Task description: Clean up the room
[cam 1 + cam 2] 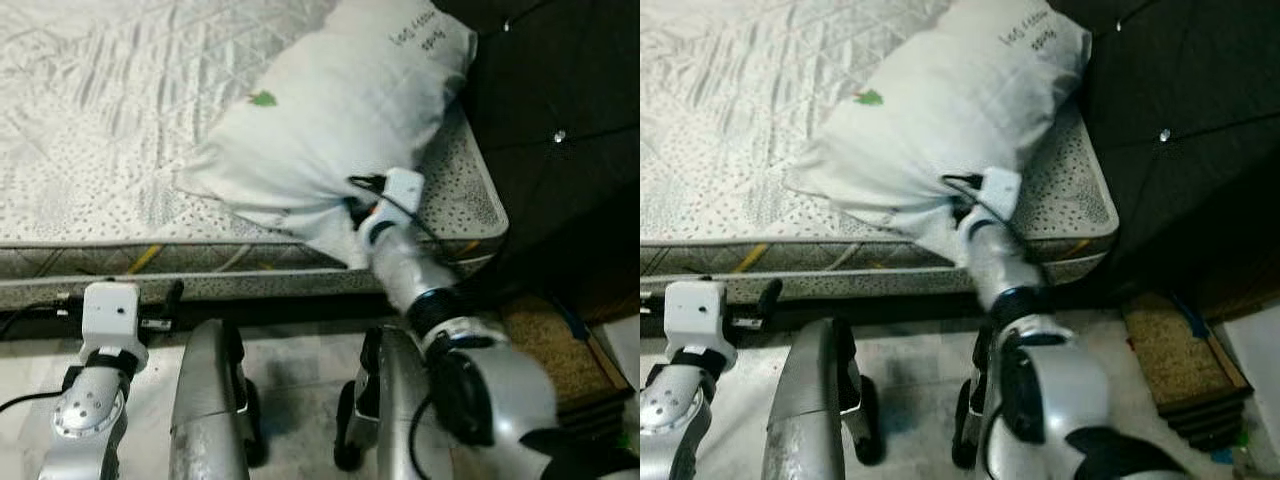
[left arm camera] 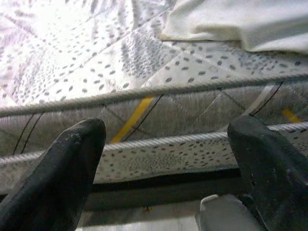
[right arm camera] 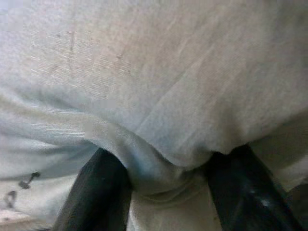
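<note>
A white pillow (image 1: 330, 110) with a small green mark and dark lettering lies at the head end of the quilted mattress (image 1: 90, 120). Its near corner hangs over the mattress edge. My right gripper (image 3: 168, 192) is shut on that corner, with a fold of the pillow's cloth bunched between the two black fingers (image 3: 96, 192). In the eye views the right gripper (image 1: 357, 215) is buried in the cloth below its wrist camera. My left gripper (image 2: 168, 163) is open and holds nothing, low in front of the mattress side (image 2: 192, 110).
A dark padded headboard (image 1: 560, 100) rises to the right of the mattress. Brown mats (image 1: 550, 350) lie on the floor at the right. My silver legs (image 1: 205, 400) stand on pale tiles close to the bed frame.
</note>
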Controlling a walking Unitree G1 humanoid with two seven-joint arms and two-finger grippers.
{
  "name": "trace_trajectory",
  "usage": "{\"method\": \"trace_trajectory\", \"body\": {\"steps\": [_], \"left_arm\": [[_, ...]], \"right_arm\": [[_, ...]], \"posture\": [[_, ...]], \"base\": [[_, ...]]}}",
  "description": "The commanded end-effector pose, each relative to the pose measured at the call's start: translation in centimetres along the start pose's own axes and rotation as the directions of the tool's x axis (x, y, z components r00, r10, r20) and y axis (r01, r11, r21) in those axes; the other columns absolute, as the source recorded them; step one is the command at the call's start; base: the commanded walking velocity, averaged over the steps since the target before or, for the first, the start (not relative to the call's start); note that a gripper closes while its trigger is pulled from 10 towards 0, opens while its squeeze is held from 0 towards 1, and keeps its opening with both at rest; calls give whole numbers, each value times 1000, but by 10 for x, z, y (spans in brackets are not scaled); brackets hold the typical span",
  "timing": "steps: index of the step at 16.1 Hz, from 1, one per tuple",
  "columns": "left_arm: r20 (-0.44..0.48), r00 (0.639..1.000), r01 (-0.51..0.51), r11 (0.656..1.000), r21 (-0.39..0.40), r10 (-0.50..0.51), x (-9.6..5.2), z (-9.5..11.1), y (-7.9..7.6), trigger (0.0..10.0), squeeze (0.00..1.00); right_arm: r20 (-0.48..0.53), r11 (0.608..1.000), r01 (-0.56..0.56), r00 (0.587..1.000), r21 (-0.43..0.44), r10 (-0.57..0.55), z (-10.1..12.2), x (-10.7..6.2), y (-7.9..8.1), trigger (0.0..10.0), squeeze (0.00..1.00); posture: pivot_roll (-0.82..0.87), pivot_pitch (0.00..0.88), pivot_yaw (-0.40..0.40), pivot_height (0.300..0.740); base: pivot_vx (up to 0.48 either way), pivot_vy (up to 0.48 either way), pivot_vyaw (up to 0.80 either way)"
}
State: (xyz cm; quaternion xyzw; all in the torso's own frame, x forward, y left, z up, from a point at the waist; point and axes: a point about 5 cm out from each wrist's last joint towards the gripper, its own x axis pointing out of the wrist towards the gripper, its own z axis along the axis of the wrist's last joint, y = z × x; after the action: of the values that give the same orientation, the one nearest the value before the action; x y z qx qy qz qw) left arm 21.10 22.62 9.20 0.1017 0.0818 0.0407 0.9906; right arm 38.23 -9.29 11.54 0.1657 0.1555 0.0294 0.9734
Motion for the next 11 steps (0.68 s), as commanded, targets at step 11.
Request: {"method": "trace_trajectory", "body": {"steps": [11], "left_arm": [[15, 1000, 1, 1000, -5, -1, 12, 0, -6, 10000, 0]], "right_arm": [[274, 926, 145, 961, -349, -47, 132, -6, -58, 0, 0]], "posture": [[174, 150, -108, 546]], "base": [[0, 0, 0]]}}
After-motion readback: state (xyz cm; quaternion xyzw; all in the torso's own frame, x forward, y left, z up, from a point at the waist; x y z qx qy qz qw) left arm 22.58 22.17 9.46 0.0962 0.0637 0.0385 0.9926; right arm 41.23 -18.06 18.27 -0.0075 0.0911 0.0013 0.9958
